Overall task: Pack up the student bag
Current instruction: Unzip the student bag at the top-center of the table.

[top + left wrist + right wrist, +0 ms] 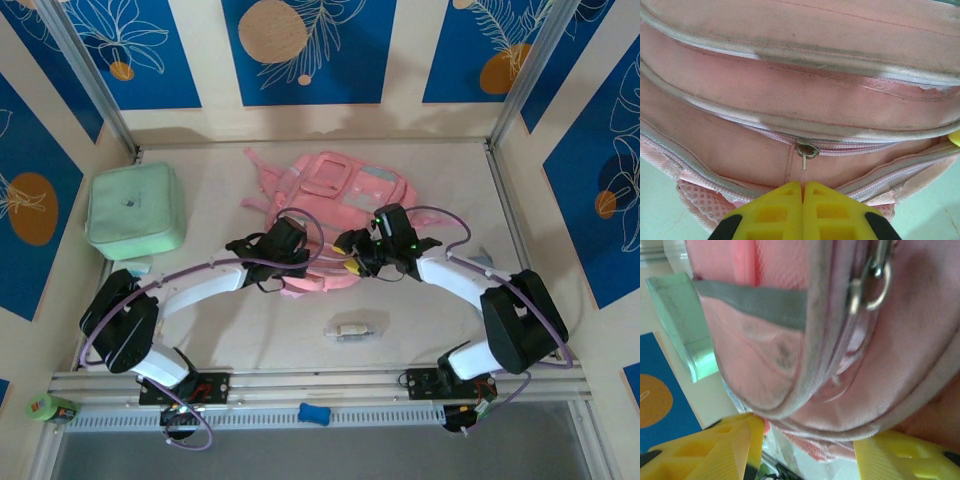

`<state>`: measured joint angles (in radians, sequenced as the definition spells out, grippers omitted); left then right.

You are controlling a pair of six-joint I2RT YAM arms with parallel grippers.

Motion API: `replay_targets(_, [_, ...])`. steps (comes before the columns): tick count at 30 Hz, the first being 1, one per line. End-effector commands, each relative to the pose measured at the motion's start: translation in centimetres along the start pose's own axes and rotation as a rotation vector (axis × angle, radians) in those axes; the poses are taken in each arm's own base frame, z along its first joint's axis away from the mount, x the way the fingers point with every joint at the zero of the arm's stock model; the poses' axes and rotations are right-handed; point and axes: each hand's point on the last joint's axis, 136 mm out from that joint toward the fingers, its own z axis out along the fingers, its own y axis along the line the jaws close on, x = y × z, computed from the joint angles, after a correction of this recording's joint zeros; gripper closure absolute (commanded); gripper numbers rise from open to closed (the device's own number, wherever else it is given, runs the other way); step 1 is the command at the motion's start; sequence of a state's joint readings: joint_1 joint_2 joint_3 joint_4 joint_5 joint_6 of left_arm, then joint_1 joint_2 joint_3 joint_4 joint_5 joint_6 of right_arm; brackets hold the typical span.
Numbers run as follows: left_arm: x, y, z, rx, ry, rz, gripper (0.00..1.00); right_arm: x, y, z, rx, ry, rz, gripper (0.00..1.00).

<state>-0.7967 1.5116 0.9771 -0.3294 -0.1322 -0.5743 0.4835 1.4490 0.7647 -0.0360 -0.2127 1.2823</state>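
The student bag (330, 195) is a pink backpack lying flat at the back middle of the table. My left gripper (297, 250) is at its near edge. In the left wrist view my left gripper (803, 186) is shut on the pale pink tab of a zipper pull (806, 150) on the student bag (790, 100). My right gripper (352, 246) is at the same edge, just to the right. In the right wrist view my right gripper (809, 432) is open, its yellow fingers (735, 440) standing either side of a rounded corner of the student bag (850, 380).
A mint green square zip case (135, 210) lies at the back left. A small clear packet (352, 328) rests on the table in front of the bag. A blue object (313, 412) and a green tape roll (45, 407) sit by the front rail.
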Motion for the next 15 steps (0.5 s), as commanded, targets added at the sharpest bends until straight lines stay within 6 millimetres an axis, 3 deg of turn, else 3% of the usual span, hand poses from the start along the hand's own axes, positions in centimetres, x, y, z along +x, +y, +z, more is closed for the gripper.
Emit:
replay_targets(1, [0.1, 0.7, 0.1, -0.038, 0.022, 0.010, 1.00, -2.0, 1.6, 0.7, -0.035, -0.095, -0.003, 0.46])
replay_targets(10, [0.2, 1.5, -0.1, -0.069, 0.027, 0.035, 1.00, -4.1, 1.4, -0.9, 0.009, -0.212, -0.031, 0.51])
replay_targets(15, [1.3, 1.4, -0.2, -0.044, 0.054, 0.037, 1.00, -5.7, 1.6, -2.1, -0.006, -0.209, -0.053, 0.76])
